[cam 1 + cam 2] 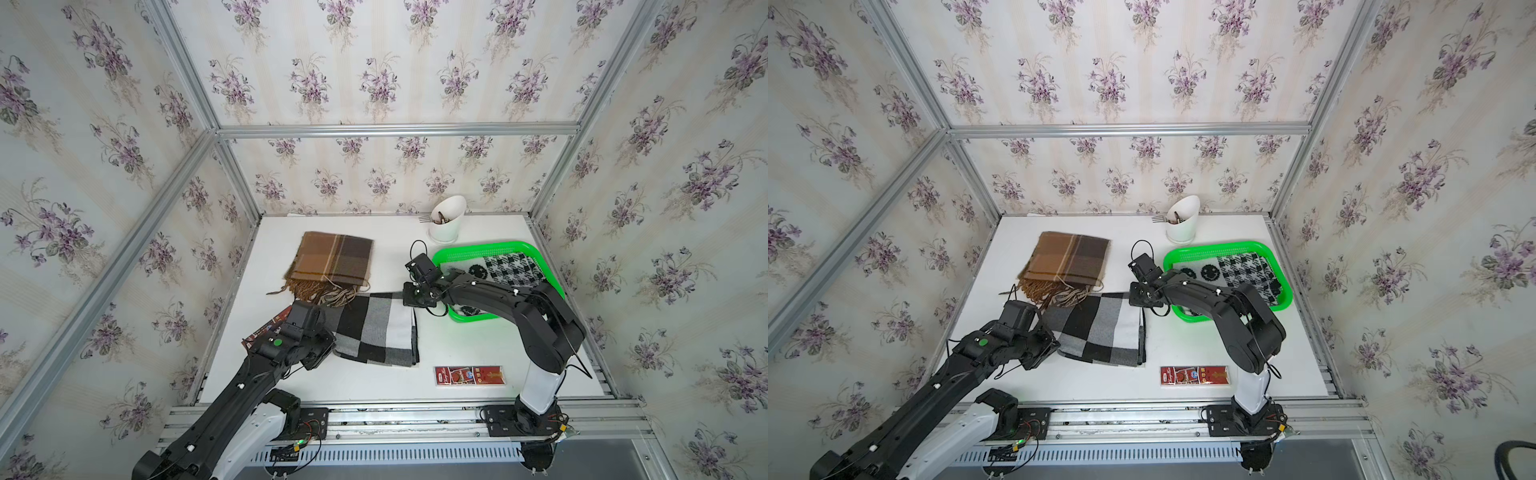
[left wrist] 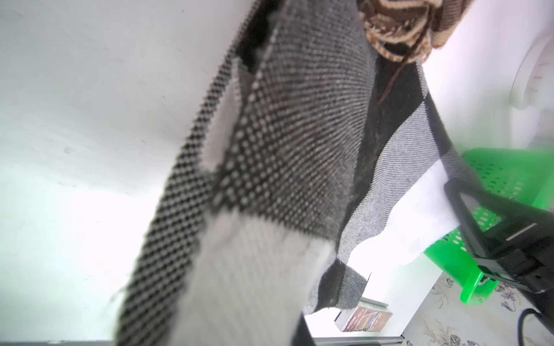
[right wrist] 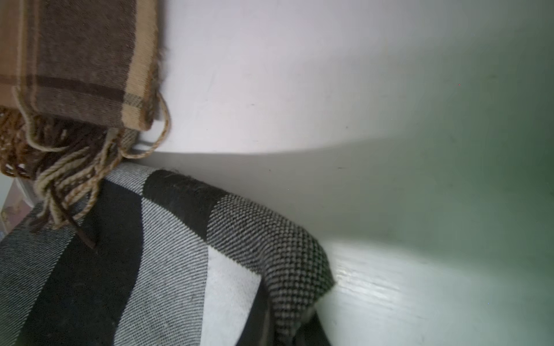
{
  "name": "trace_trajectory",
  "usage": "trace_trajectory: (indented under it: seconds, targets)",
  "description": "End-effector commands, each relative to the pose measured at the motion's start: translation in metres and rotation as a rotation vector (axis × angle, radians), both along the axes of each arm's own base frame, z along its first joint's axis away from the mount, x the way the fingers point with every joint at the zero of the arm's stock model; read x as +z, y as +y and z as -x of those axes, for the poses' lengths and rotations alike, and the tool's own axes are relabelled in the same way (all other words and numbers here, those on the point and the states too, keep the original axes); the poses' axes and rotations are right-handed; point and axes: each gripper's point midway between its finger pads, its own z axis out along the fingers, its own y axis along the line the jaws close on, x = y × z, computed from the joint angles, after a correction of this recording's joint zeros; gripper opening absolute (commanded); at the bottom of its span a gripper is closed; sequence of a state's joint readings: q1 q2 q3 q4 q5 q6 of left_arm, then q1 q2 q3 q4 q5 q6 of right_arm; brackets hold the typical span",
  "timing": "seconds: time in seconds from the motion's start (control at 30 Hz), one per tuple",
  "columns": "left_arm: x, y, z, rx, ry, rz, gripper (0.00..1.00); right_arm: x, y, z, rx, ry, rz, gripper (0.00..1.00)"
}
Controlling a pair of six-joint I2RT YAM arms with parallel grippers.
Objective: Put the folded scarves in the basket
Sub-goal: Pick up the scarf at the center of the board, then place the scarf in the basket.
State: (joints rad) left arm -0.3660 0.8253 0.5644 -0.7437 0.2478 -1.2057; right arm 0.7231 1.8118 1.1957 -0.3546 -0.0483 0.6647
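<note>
Nearest, a red packet (image 1: 469,375) lies on the surface (image 1: 374,380); mid-surface the folded scarf (image 1: 376,328), left claw (image 1: 331,336) pinched shut on its left edge, right claw (image 1: 412,301) likewise on its far right corner; basket (image 1: 473,246) just right; the fringe of a brown scarf (image 1: 332,259) overlaps its far edge.

Black, grey and white checked folded scarf (image 1: 1100,328), its gripped edges lifted off white tabletop (image 1: 1183,340). My left gripper (image 1: 1052,338) at its left edge, my right gripper (image 1: 1139,302) at its far right corner, both closed (fingertips hidden under my wrists). Brown plaid fringed scarf (image 1: 1067,262) behind, fringe touching checked cloth. Bright green perforated plastic basket (image 1: 1208,246) just right of my right gripper, black-and-white knitted smiley-face cloth (image 1: 1246,270) inside. White utensil cup (image 1: 1181,228) behind basket. Flat red packet (image 1: 1194,375) near front edge.
</note>
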Motion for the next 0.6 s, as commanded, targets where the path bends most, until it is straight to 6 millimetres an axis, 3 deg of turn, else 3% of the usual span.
trace_trajectory:
  seconds: [0.0, 0.17, 0.37, 0.57]
  targets:
    - [0.008, -0.001, 0.002, -0.024, -0.001, -0.021, 0.00, 0.011, -0.010, -0.002, -0.037, -0.018, 0.028, 0.00]
    - [0.035, -0.011, -0.006, -0.036, -0.055, 0.006, 0.00, 0.032, -0.017, -0.002, -0.057, -0.044, 0.041, 0.00]
    - [0.063, -0.032, -0.013, -0.095, -0.093, 0.046, 0.00, 0.072, -0.027, -0.006, -0.088, -0.109, 0.037, 0.00]
    - [0.096, -0.045, -0.021, -0.120, -0.153, 0.074, 0.00, 0.110, -0.050, -0.014, -0.130, -0.166, 0.042, 0.00]
